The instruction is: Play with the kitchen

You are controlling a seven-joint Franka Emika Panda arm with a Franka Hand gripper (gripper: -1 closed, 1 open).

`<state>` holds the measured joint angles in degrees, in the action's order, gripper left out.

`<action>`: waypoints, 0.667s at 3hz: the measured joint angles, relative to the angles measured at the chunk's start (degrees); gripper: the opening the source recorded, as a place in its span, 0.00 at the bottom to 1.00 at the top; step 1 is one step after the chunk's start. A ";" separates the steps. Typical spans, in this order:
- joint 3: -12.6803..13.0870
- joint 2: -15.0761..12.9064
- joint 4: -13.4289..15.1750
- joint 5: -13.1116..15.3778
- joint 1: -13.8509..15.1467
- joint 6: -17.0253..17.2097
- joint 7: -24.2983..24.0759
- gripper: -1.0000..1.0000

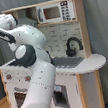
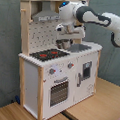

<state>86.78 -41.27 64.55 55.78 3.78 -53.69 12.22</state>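
The pincer (image 2: 63, 44) (finger state cannot be told) hovers over the kitchen (image 2: 50, 70) worktop between hob (image 2: 47, 54) and sink (image 2: 81, 47); nothing appears handled yet.

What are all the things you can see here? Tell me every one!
Toy kitchen: one, pale wood and white panels, standing on a wooden floor.
Hob: one, black with red rings, on the counter at the second exterior view's left.
Hood: one, grey, above the hob.
Oven door: one, white with a dark window, below the hob.
Knobs: two, on the front above the oven door.
Sink: one, grey, set in the counter.
Tap: one, black, curved, behind the sink.
Microwave: one, white, on the top shelf.
Curtain: grey, behind the kitchen.
Robot arm: one, white, reaching over the counter.
Gripper: one, dark, hanging above the counter between hob and sink.
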 joint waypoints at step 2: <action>6.53 -0.15 7.95 -1.99 6.48 0.09 -5.96 0.00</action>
<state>93.32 -41.42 72.50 53.79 10.26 -53.60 6.26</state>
